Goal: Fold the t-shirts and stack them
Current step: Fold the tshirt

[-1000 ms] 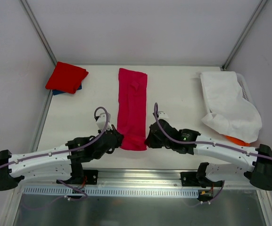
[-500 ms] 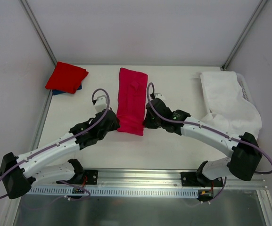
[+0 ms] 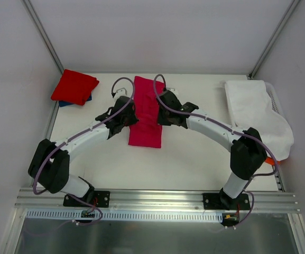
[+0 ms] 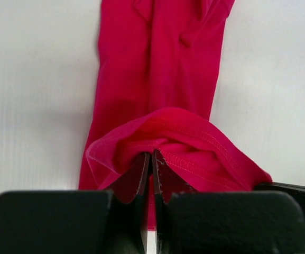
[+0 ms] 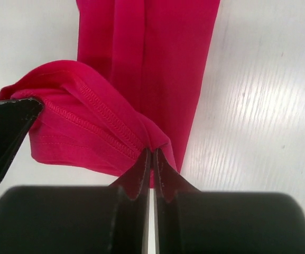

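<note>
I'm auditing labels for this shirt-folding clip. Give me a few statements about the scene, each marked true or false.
1. The left gripper and right gripper are both shut on the crimson-pink t-shirt. True.
2. The blue t-shirt lies on top of the red t-shirt. False: the red one is on top, with blue peeking out beneath.
3. The white cloth lies at the right of the table. True.
4. The crimson-pink t-shirt touches the red t-shirt. False: bare table separates them.
</note>
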Action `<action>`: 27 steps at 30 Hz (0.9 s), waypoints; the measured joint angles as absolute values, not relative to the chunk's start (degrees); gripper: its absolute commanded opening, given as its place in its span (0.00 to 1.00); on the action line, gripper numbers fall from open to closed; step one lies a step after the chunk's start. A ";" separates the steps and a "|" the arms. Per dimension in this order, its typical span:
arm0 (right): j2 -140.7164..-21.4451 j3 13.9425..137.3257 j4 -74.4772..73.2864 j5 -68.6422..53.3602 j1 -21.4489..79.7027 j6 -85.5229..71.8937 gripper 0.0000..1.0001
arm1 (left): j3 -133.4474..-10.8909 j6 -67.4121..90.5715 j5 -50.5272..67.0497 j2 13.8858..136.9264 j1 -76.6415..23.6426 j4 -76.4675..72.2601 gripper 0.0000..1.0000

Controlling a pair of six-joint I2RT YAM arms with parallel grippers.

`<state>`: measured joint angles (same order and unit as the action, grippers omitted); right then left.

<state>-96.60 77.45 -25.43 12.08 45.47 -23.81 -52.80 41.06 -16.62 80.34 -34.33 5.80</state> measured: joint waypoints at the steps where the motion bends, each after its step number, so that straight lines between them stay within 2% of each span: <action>1: -97.71 78.83 -25.65 12.29 44.91 -23.46 0.00 | -54.39 40.53 -15.81 82.02 -33.52 5.13 0.00; 12: -104.77 85.56 -26.44 12.51 39.46 -21.80 0.01 | -69.34 36.32 -3.55 97.01 -24.97 0.58 0.00; 27: -119.07 93.67 -26.70 9.43 35.75 -20.25 0.00 | -73.14 36.32 2.72 107.15 -22.46 0.21 0.00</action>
<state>-119.07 93.67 -26.70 9.43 35.75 -20.25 -73.14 36.32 2.72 107.15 -22.46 0.21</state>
